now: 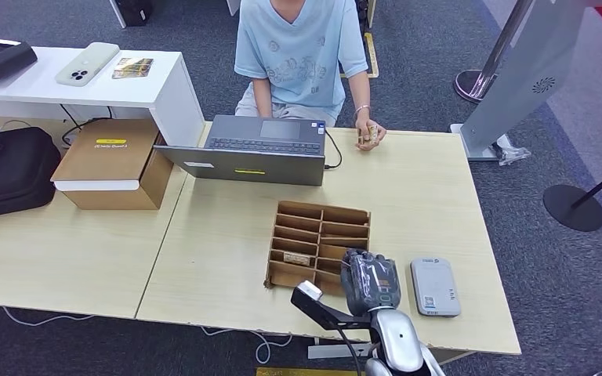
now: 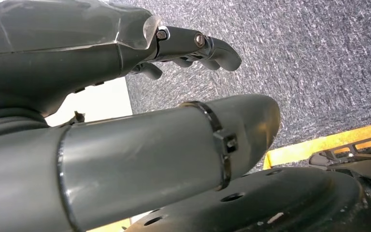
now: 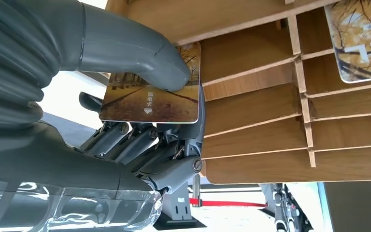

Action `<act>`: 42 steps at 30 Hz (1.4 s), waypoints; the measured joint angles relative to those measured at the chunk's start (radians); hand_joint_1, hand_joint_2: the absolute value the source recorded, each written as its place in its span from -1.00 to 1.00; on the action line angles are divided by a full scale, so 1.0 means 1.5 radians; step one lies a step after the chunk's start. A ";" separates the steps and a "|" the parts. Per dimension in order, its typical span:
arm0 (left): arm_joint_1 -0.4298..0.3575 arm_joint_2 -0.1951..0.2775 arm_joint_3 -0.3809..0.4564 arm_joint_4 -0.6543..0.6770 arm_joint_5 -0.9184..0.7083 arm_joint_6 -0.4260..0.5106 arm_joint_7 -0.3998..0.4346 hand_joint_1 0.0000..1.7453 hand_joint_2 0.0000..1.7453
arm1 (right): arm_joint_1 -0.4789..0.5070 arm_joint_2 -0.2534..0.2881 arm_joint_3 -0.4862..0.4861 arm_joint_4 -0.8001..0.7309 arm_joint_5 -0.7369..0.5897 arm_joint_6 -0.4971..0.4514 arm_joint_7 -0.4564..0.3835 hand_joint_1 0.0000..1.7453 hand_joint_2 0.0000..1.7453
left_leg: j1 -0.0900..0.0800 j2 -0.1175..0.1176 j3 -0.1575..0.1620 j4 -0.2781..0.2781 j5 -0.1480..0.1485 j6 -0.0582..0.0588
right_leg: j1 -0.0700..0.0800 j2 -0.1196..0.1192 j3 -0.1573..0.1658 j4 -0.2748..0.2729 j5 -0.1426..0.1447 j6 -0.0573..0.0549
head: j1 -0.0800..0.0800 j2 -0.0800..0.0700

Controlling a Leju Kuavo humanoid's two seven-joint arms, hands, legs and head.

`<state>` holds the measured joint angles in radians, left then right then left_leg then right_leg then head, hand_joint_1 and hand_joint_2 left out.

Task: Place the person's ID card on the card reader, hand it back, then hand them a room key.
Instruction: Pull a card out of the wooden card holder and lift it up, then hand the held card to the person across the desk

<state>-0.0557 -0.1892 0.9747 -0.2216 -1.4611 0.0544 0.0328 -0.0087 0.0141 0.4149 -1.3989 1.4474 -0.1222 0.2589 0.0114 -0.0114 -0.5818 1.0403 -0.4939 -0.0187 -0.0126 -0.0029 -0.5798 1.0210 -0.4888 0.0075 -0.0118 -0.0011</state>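
Two light wood tables [image 1: 227, 235] fill the middle of the head view, pushed edge to edge. A person [image 1: 298, 55] in a pale blue shirt sits at upper centre, one hand resting on the far table edge with a small object in it that we cannot identify. An open grey laptop [image 1: 255, 149] sits just in front of them. Cardboard box [image 1: 114, 160] centre left, black bag [image 1: 4, 168] at the left edge. Wooden slotted tray [image 1: 317, 243] lies at lower centre; one card shows in a slot. Grey card reader [image 1: 434, 287] lies just right of the tray, flat, long axis running toward the person.

We see the right hand [image 1: 370, 282] at the tray's near right corner. In the right wrist view the thumb [image 3: 140, 53] presses a room key card [image 3: 149, 99] against the fingers below it: a firm pinch. Card's long axis lies across the fingers; one short edge sits right at the tray's slot openings.

Left hand [image 2: 193, 48]: fingers extended, nothing in them, above grey carpet.
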 joint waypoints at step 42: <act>-0.005 0.006 -0.002 0.000 -0.026 -0.007 -0.015 -1.00 -1.00 | -0.442 -0.007 -0.010 0.068 -0.856 0.220 -0.278 1.00 1.00 | 0.000 0.002 0.000 0.000 0.005 -0.002 | 0.000 0.002 -0.001 0.001 0.005 -0.002 | 0.000 0.000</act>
<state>-0.0631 -0.1796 0.9715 -0.2216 -1.5001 0.0440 0.0098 -0.6717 0.0043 0.4002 -1.2974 0.1638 0.2077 -0.1581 0.0117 -0.0088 -0.5824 1.0403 -0.4866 -0.0211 -0.0126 0.0003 -0.5814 1.0228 -0.4820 0.0051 -0.0118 -0.0011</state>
